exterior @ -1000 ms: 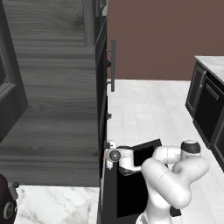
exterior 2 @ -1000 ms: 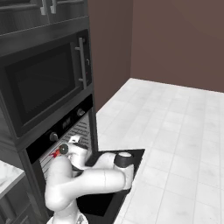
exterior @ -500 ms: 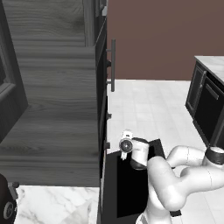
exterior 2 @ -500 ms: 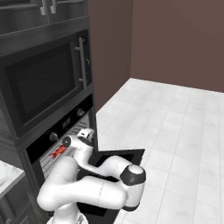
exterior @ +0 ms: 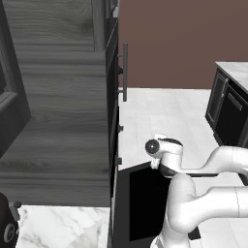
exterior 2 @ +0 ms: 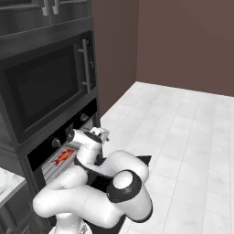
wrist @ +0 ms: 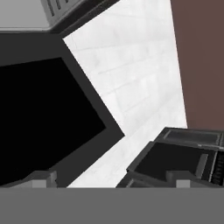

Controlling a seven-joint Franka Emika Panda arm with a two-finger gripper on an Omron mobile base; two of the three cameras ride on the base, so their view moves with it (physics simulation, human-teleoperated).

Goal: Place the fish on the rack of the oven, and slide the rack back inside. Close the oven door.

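Fish [exterior 2: 63,156] lies on the rack [exterior 2: 58,165], left of centre in the right base view, just under the oven's [exterior 2: 43,98] control strip. From that view the rack looks already inside the oven, so your remaining step is likely the door lift.

Risks from here:
- The arm's elbow hangs low over the door; a wide swing could knock it.

Hard to read:
- Hand [exterior: 156,147] sits mid-frame in the left base view, above the door's far edge. You cannot tell how far it is open; the fingertips at the bottom of the hand view are too cropped. Nothing is seen held.
- Arm covers most of the door and the rack's near corner in the right base view.
- Door handle is not made out.
- Oven cavity depth is lost in shadow.
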